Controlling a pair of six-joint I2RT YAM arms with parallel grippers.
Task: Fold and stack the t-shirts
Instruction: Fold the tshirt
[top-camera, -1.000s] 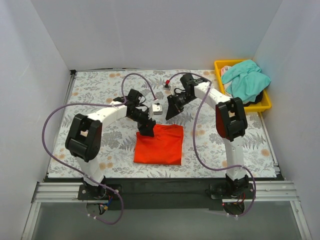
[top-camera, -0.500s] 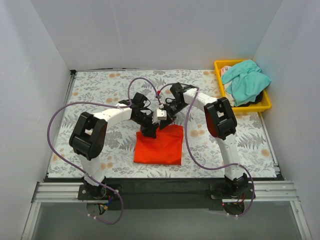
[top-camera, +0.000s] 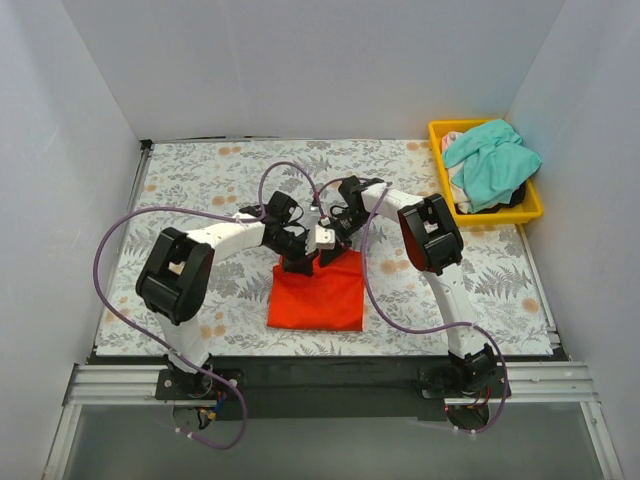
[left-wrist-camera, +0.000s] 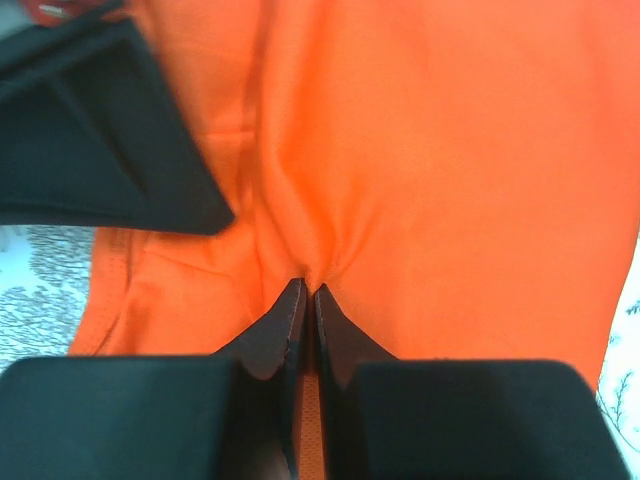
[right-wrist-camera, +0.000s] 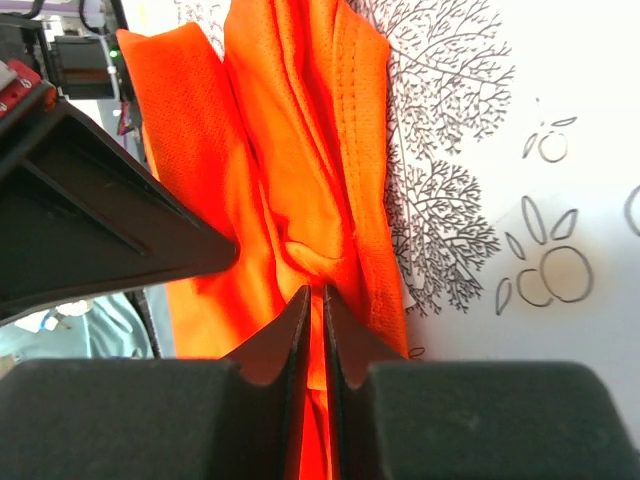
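Observation:
The orange-red t-shirt (top-camera: 318, 292) lies folded into a rough rectangle on the floral table in front of the arm bases. My left gripper (top-camera: 297, 262) is at its far edge, shut on a pinch of the orange cloth (left-wrist-camera: 380, 180); the fabric puckers at the closed tips (left-wrist-camera: 308, 290). My right gripper (top-camera: 330, 258) is just beside it at the same far edge, jaws shut on a bunched fold of the orange t-shirt (right-wrist-camera: 300, 180), with cloth showing between the tips (right-wrist-camera: 316, 292). The teal-green t-shirt (top-camera: 492, 160) lies crumpled in the yellow bin.
The yellow bin (top-camera: 532, 210) stands at the back right corner, also holding pale cloth under the teal shirt. White walls close in the table on three sides. Purple cables loop from both arms over the floral cloth (top-camera: 200, 180).
Both grippers came together at the orange t-shirt's far edge. The left gripper closed from wide open onto the cloth; the right arm swung left and down to the shirt.

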